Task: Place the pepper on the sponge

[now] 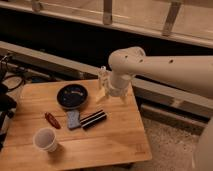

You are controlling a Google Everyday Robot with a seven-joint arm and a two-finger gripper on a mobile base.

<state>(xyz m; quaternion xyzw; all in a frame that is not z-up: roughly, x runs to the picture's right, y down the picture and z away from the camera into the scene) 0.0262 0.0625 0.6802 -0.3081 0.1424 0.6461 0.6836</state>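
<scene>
The pepper [51, 120] is small, red and elongated. It lies on the wooden table [120, 140] at the left of centre. Just right of it, a small gap away, rests the blue-grey sponge [73, 119]. My white arm comes in from the right, and its gripper [105, 91] hangs over the table's far side, right of a dark bowl. That puts the gripper well behind and to the right of both pepper and sponge, with nothing seen in it.
A dark round bowl [72, 96] sits behind the sponge. A black bar-shaped object [93, 119] lies right beside the sponge. A white cup [45, 139] stands near the front left corner. Cables and dark equipment [9, 82] crowd the table's left edge.
</scene>
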